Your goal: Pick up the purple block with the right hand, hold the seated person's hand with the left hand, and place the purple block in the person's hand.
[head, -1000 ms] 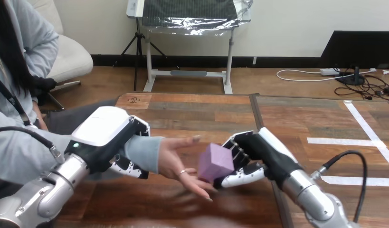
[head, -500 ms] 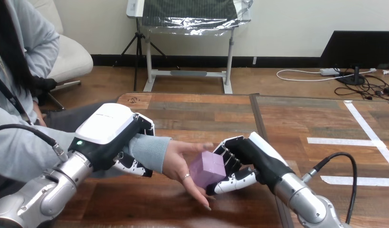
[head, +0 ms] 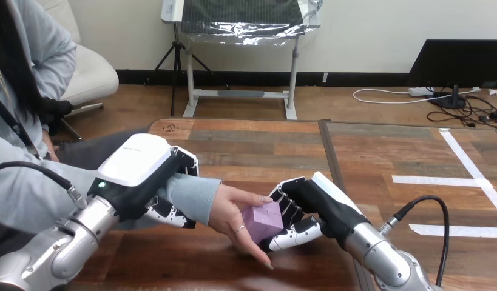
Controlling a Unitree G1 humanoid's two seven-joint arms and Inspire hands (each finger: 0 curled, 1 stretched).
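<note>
The purple block [head: 263, 219] rests against the palm of the person's hand [head: 236, 217], which reaches in from the left, turned on its side. My right hand [head: 308, 209] is curled round the block from the right, thumb under it and fingers behind. My left hand [head: 145, 176] is wrapped round the person's forearm at the light blue sleeve [head: 188, 195], its fingers curled under the sleeve.
The wooden table [head: 258, 145] stretches ahead, with white tape lines [head: 470, 163] on its right half. A black cable [head: 437, 212] loops off my right forearm. The person sits at the left side.
My right hand has carried the block left and down into the person's palm. The person's fingers have closed a little round it. My left hand keeps its hold.
</note>
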